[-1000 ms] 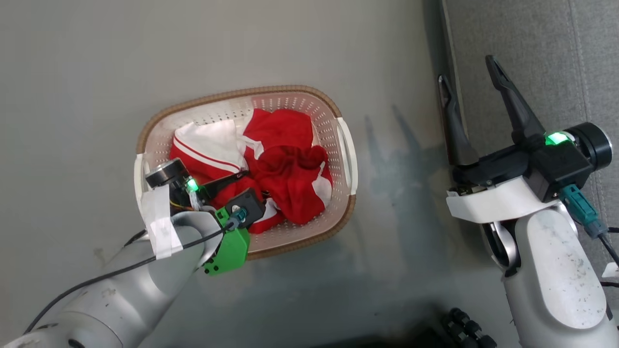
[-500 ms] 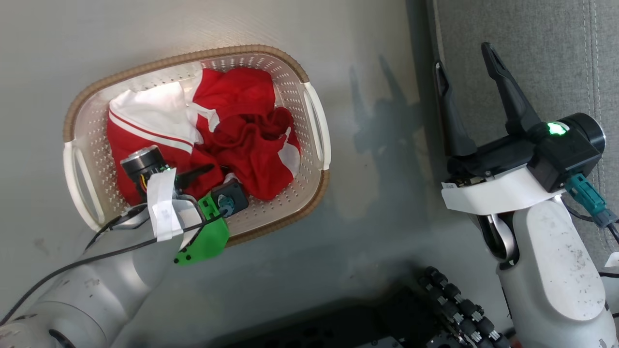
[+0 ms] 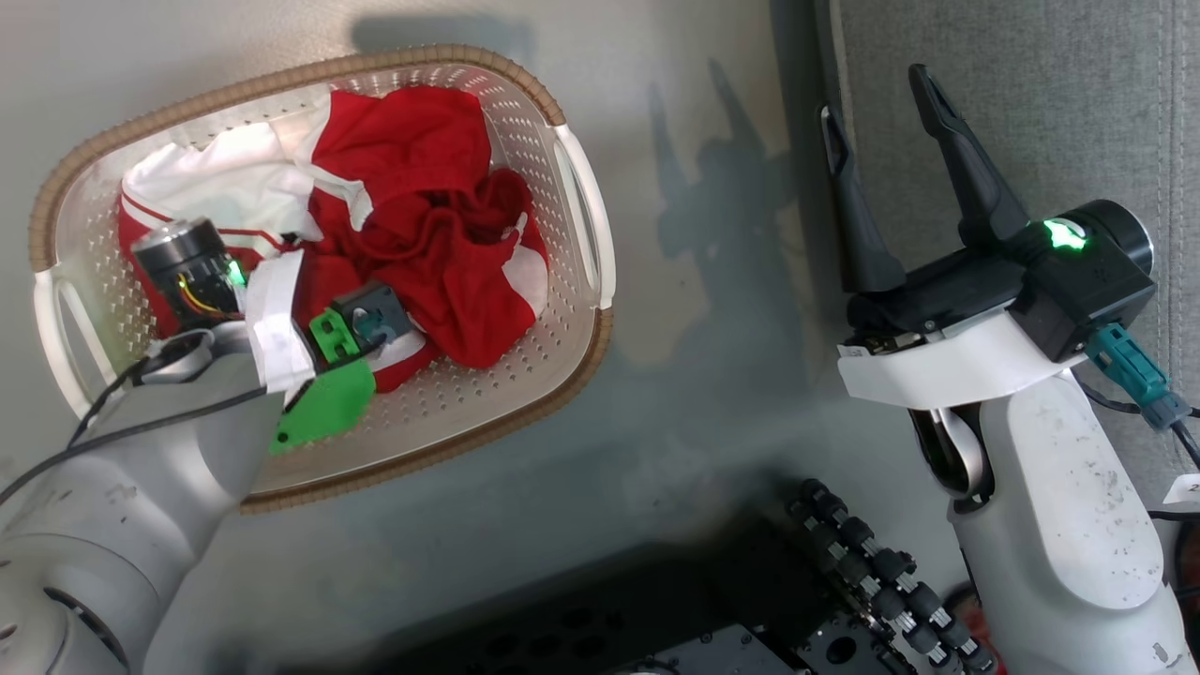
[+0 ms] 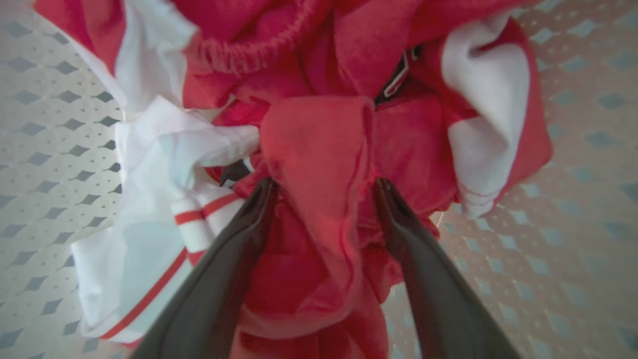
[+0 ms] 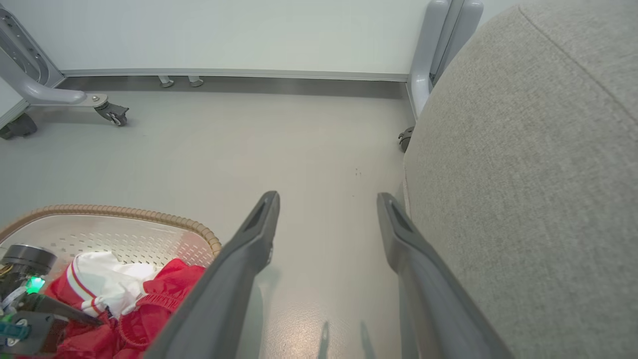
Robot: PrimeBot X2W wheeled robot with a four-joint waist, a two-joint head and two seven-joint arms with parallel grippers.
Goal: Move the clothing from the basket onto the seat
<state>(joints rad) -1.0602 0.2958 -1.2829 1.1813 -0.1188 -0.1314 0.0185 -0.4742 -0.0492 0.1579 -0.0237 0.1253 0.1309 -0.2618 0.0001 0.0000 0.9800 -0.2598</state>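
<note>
**Left end effector down in the basket, jaws spread over the clothing**

We note the clothing [image 3: 422, 216] lies bunched inside the basket [image 3: 422, 54], red fabric with white panels and striped trim heaped toward the middle. None of it is on the seat [image 3: 1031, 94]. The basket stands on the floor [image 3: 712, 309], to the left of the seat and apart from it.

In the left wrist view, the left end effector [image 4: 324, 182] is lowered into the heap. Its two dark fingers [image 4: 234, 259] stand wide apart, one on each side of a raised red fold, with the tips against the cloth. The jaws are not closed on it, so we record no grip. Perforated basket wall shows on both sides of the pile.

The right end effector [image 3: 874, 94] is held above the floor at the seat's edge. Its jaws are spread wide and nothing is between them. In its own wrist view the seat's grey side is just to the right of the fingers, and the basket rim is at lower left.
</note>
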